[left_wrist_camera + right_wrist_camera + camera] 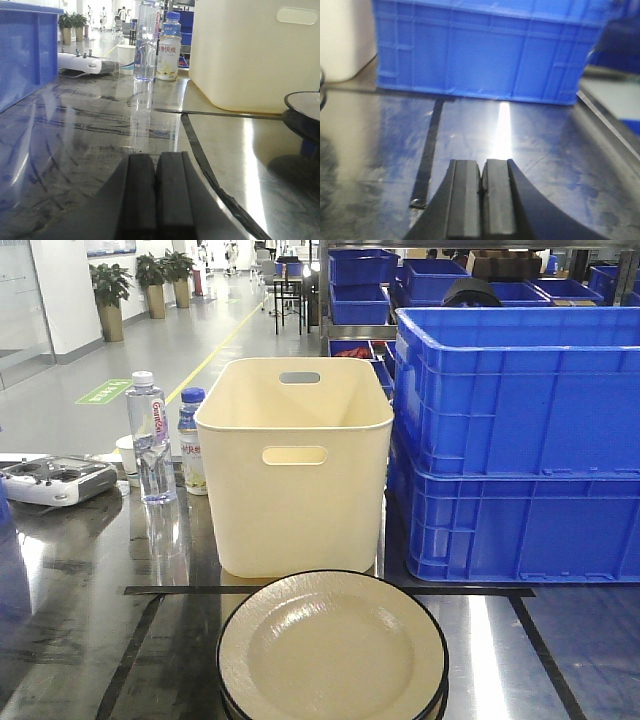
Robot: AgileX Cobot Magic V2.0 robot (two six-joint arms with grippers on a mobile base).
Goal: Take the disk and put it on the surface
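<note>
Cream-coloured and rimmed in black, the disk [331, 647] sits on top of a small stack at the near edge of the surface [70, 620], just in front of the cream bin [294, 470]. Neither arm has reached it. The left gripper [156, 192] has its jaws pressed together on nothing, low over the glossy top with the stack off to its right; the right gripper [481, 197] is likewise closed and empty, facing the blue crates [520, 440]. I'd say whichever arm goes in must first spread its jaws, then pinch the rim from the side so only the top disk lifts. Open room lies left of the stack, between the black tape lines [135, 645]; the water bottles [150, 438] and the bin wall crowd the far side.
</note>
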